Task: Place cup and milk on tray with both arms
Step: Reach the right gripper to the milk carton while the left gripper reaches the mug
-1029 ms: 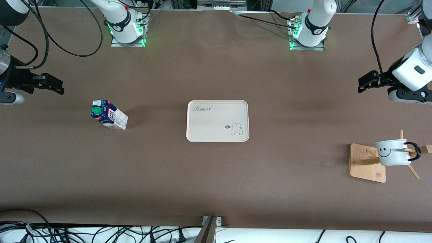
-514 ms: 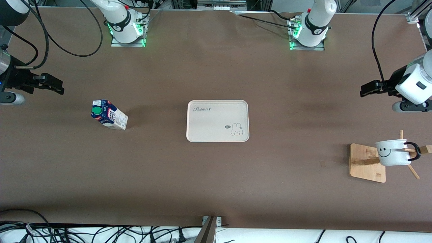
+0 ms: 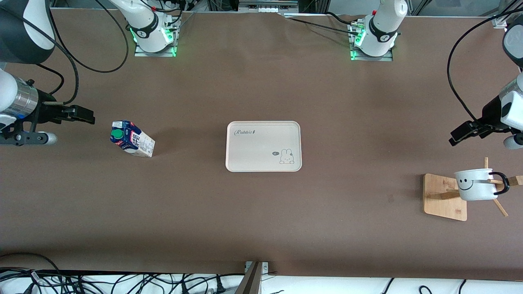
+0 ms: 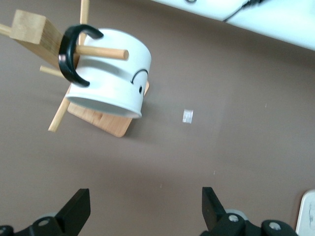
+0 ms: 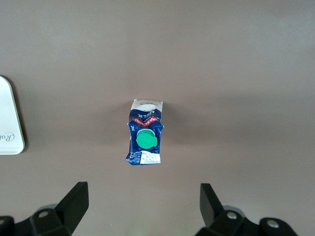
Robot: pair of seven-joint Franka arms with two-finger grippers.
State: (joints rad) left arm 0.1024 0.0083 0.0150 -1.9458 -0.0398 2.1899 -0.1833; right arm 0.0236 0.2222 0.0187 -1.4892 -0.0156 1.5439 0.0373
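Cream tray (image 3: 263,145) bare, approach step: right gripper (image 3: 83,118) open beside milk (image 3: 131,139), left gripper (image 3: 459,134) open above racked cup (image 3: 476,184); next, descend and grasp.

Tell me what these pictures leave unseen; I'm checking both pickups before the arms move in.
- White smiley-face mug hanging on the wooden peg rack: its inside is hidden in the front view and only partly seen in the left wrist view.
- Blue gable-top milk carton: side print too small to read.
- Cream rectangular tray: cut off by the edge in both wrist views.
- Open left gripper and open right gripper: bodies cut off by the wrist views' edges.
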